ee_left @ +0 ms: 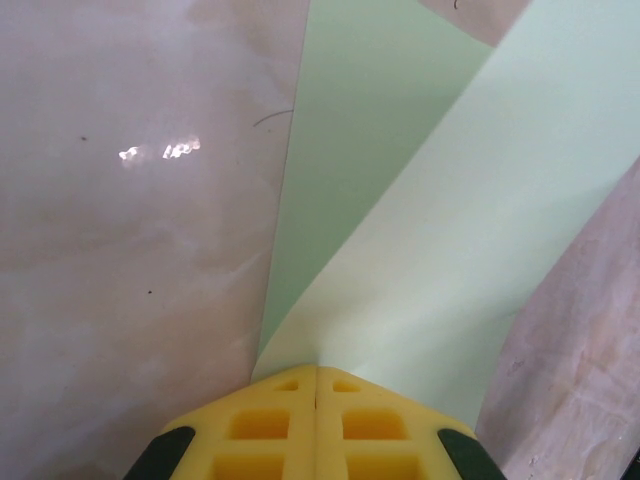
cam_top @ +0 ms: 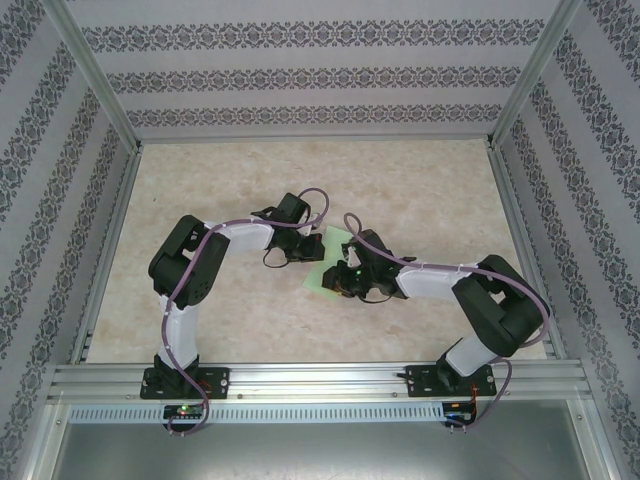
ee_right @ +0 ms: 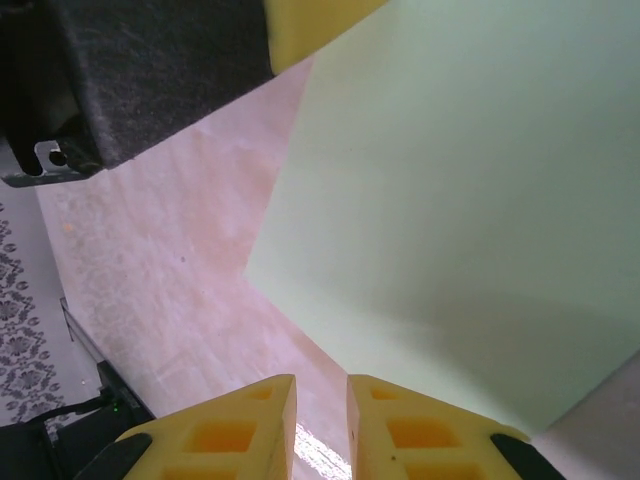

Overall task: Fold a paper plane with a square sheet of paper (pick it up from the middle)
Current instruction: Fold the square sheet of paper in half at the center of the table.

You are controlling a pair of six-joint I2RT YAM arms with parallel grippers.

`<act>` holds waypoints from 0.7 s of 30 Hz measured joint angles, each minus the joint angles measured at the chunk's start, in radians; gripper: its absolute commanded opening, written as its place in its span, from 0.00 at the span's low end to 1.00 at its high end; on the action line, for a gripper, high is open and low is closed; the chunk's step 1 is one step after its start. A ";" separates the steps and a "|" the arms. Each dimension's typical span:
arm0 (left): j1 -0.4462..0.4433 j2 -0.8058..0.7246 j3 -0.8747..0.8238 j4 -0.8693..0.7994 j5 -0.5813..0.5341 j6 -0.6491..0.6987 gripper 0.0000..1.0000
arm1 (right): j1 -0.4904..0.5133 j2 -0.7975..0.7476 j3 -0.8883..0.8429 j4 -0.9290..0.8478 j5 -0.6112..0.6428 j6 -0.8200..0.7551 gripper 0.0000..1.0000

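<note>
The left gripper [ee_left: 316,372] pinched a lifted flap of the square sheet of paper [cam_top: 320,272], centre of the overhead view. The right gripper [ee_right: 320,385] hovered, jaws slightly apart and empty (aligning edges before creasing looked wise).

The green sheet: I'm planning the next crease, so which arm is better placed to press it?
Left, probably. The left gripper is shut right at the fold of the square sheet of paper; the right gripper, slightly open, sits off its edge over table.
</note>
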 measured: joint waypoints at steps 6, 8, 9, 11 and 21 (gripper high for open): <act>0.000 0.000 0.000 -0.004 0.000 0.000 0.00 | 0.018 0.067 -0.015 0.024 -0.004 0.000 0.21; 0.000 0.000 0.001 -0.005 0.000 0.000 0.00 | 0.015 0.072 -0.027 0.050 -0.014 0.006 0.21; 0.000 0.000 0.001 -0.005 0.000 0.000 0.00 | 0.016 0.072 -0.032 0.061 -0.015 0.009 0.20; 0.000 0.000 0.001 -0.005 0.000 0.001 0.00 | 0.016 0.070 -0.035 0.067 -0.015 0.013 0.21; 0.000 0.000 0.002 -0.008 0.000 0.008 0.00 | -0.122 -0.022 0.028 -0.024 0.038 -0.013 0.22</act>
